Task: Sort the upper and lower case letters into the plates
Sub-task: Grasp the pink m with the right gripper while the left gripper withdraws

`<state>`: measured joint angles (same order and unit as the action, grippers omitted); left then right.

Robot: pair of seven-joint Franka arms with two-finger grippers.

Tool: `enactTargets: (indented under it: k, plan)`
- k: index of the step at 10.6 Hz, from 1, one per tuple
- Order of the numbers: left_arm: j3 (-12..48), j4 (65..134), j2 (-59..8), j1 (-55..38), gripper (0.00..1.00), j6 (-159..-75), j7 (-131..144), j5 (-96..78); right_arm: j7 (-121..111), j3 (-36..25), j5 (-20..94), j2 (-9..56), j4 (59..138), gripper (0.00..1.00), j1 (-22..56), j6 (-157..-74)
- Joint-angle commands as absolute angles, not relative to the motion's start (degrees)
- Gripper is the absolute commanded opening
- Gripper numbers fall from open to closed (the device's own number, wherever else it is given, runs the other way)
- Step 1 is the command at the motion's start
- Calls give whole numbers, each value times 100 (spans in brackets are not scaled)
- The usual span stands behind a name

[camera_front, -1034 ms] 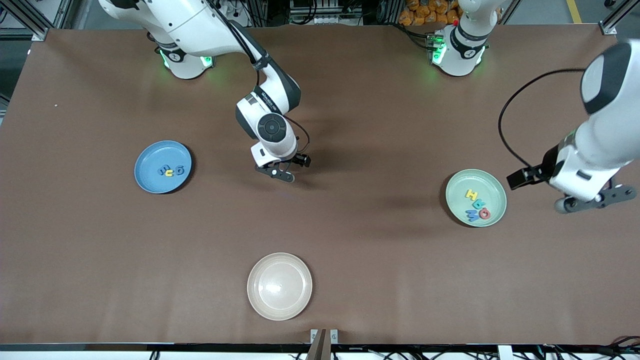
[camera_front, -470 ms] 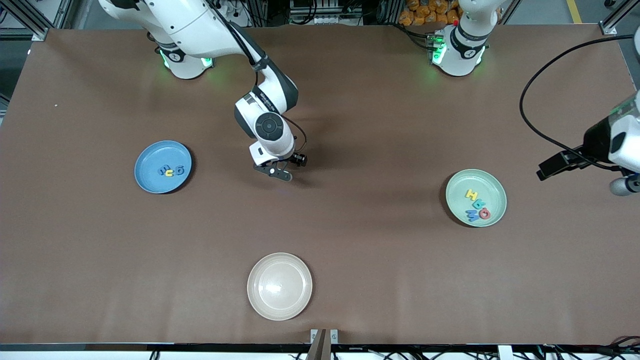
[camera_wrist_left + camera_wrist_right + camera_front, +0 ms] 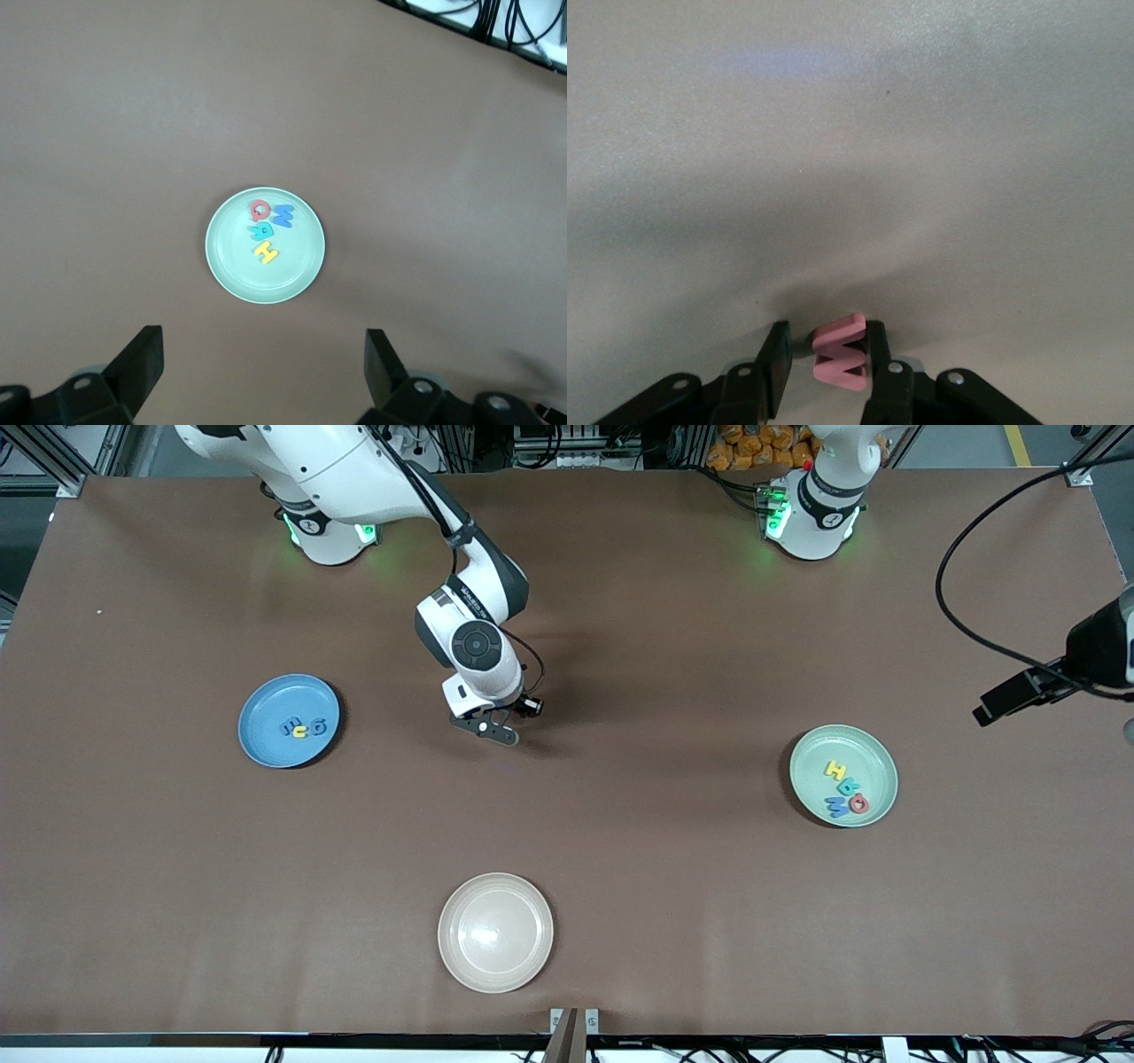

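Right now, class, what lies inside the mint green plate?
Four letters lie in the mint green plate: a yellow H, a teal letter, a blue M and a red ring-shaped letter. Nothing covers them.

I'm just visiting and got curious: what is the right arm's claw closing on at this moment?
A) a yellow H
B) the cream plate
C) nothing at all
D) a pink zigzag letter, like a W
D: the right wrist view shows the pink W-shaped letter between the closing fingers of the right claw, above bare table.
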<state>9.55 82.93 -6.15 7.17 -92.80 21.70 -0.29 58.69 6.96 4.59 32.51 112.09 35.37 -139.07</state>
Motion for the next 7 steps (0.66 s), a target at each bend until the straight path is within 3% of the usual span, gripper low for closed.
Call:
enactTargets:
  k: [1,2,4,7]
  plan:
    - [-67,8341,-378,-181,100,-9167,2074,-193,5950,650,536,3129,11382,19,3604,-13904]
    - [-79,8350,-378,-202,100,-9167,2039,-176,5941,650,536,3138,11373,11,3604,-13869]
    - [-88,8498,-387,-185,100,-9150,1637,-193,5915,650,536,3138,11207,8,3656,-13669]
    - [8,8473,-413,-220,100,-9184,1111,-114,5462,650,554,3173,10364,4,3175,-12028]
